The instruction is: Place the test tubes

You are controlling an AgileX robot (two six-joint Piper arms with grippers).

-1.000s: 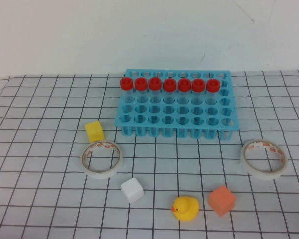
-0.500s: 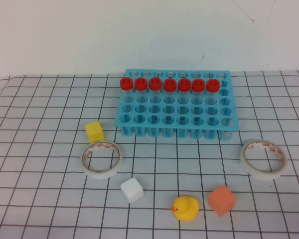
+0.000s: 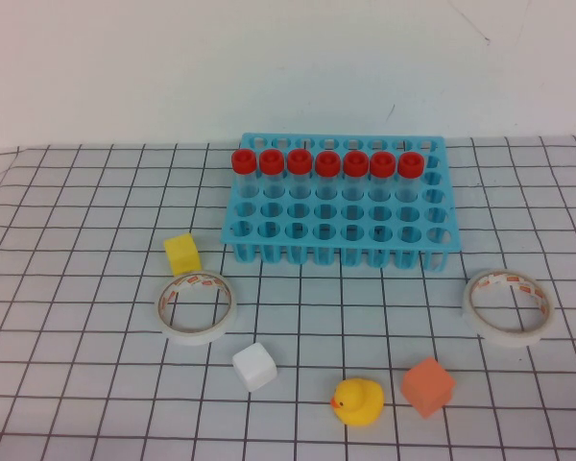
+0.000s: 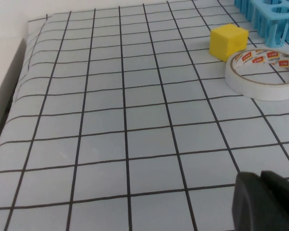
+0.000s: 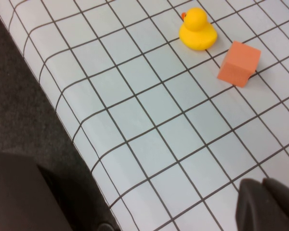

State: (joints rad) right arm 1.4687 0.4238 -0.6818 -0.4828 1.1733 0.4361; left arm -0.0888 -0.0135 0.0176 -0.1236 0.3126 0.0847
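Observation:
A blue test tube rack [image 3: 338, 202] stands at the back middle of the gridded mat. Several clear tubes with red caps [image 3: 327, 164] stand upright in one row near its back. A corner of the rack [image 4: 274, 19] shows in the left wrist view. Neither arm appears in the high view. My left gripper [image 4: 260, 179] is shut and empty, low over bare mat well short of the yellow cube [image 4: 227, 41]. My right gripper [image 5: 262, 185] is shut and empty too, above the mat near its front edge, short of the duck [image 5: 197, 31] and the orange cube [image 5: 238, 63].
Two tape rolls lie on the mat, one at the left [image 3: 196, 307] and one at the right [image 3: 508, 305]. A yellow cube [image 3: 181, 254], a white cube [image 3: 254, 366], a yellow duck [image 3: 358, 400] and an orange cube [image 3: 427, 386] sit in front of the rack. The mat's edge drops off to dark floor [image 5: 24, 120].

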